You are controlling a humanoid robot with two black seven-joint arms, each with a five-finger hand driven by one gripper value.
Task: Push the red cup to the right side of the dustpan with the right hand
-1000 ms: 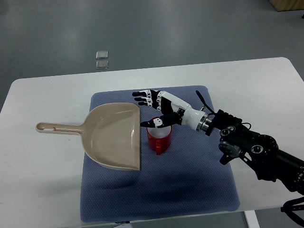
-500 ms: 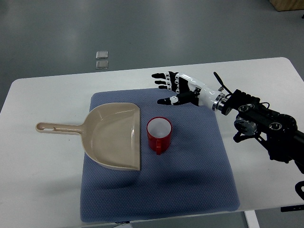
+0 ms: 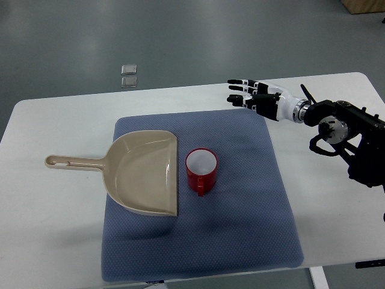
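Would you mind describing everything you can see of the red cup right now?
The red cup is glossy, plastic-looking, white inside and apparently empty. It stands upright, mouth up, on the blue mat, with a small handle-like tab on its near side. It sits just right of the dustpan's open edge; whether they touch is unclear. Nothing grips it.

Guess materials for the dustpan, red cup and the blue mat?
Dustpan: likely moulded plastic, beige, smooth with a soft sheen, handle and pan in one piece. Red cup: probably plastic too, glossy red outside, white inside; ceramic can't be ruled out. Blue mat: looks like a soft rubbery or fabric pad, matte, with a fine dotted weave texture, lying flat on the white table.
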